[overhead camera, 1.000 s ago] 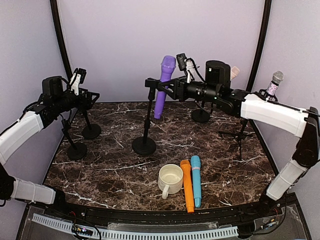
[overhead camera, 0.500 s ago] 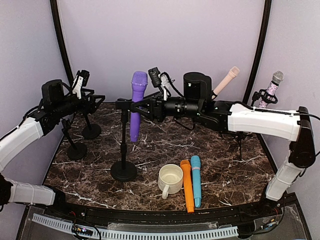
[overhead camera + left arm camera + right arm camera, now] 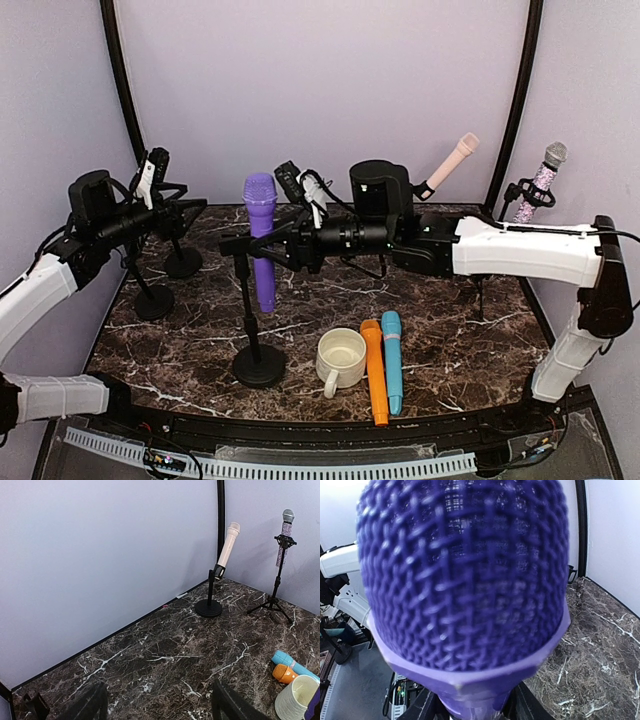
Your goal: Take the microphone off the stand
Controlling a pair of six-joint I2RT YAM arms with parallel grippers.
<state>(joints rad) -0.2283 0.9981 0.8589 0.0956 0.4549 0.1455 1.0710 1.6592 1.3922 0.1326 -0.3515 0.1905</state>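
A purple microphone (image 3: pixel 261 235) stands upright in the clip of a black stand (image 3: pixel 257 364), whose round base is at the table's front left of centre. My right gripper (image 3: pixel 272 250) reaches in from the right and is shut on the microphone's body at the clip. In the right wrist view the purple mesh head (image 3: pixel 465 575) fills the frame, with my dark fingers (image 3: pixel 426 706) on either side of the handle below it. My left gripper (image 3: pixel 193 207) is open and empty at the far left, apart from the microphone; its fingers (image 3: pixel 93 703) frame bare marble.
A white cup (image 3: pixel 340 357), an orange microphone (image 3: pixel 374 372) and a blue microphone (image 3: pixel 392 360) lie at the front. Two empty black stands (image 3: pixel 183 262) (image 3: pixel 153 301) are on the left. A pink microphone on a stand (image 3: pixel 455 160) and a glitter microphone on a tripod (image 3: pixel 545 172) are at the back right.
My right gripper has moved the purple microphone and its stand from the back centre to the left and toward the front. My left arm has shifted slightly left.
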